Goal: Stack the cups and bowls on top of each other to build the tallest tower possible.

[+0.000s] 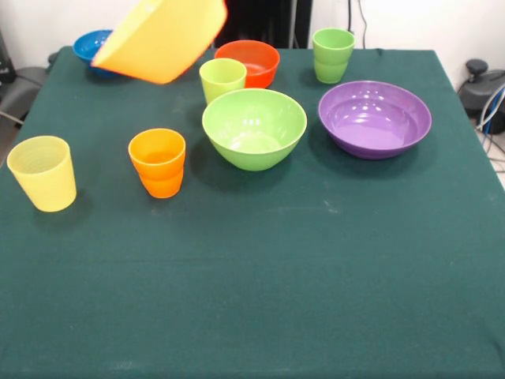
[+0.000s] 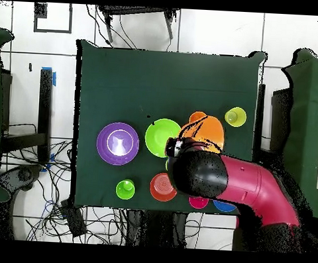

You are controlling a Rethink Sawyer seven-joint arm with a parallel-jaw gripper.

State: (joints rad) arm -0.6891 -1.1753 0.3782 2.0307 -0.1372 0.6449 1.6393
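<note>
A: Nearest the front of the dark green bench (image 1: 260, 308) nothing stands; a little further in are the pale yellow plastic tumbler (image 1: 43, 173) and the orange plastic tumbler with a stepped waist (image 1: 158, 163). What's behind them?

B: The large lime green plastic bowl (image 1: 254, 127) and the wide shallow purple plastic bowl (image 1: 375, 118), both upright and apart. Further back are the lime-yellow plastic tumbler (image 1: 222, 80), the small orange plastic bowl (image 1: 249, 63), the green stepped tumbler (image 1: 332, 55) and the small blue plastic bowl (image 1: 92, 47).

A: And the very large yellow-orange plastic bowl (image 1: 162, 38)?

B: Lifted clear of the bench at the far left, tilted, its mouth turned partly sideways. From overhead the red and black arm (image 2: 242, 183) reaches to where it is held.

A: So which step is this?

B: I judge it is the carrying of the biggest bowl, probably as the tower's base. No stack exists yet; every other piece sits alone.

A: The gripper?

B: Out of frame in the front view, but visible from overhead. It must be holding the bowl aloft, but I cannot tell how far the gripper is parted.

A: Next move?

B: Likely levelling the bowl and setting it down on a bare patch, clear of the tumblers.
</note>
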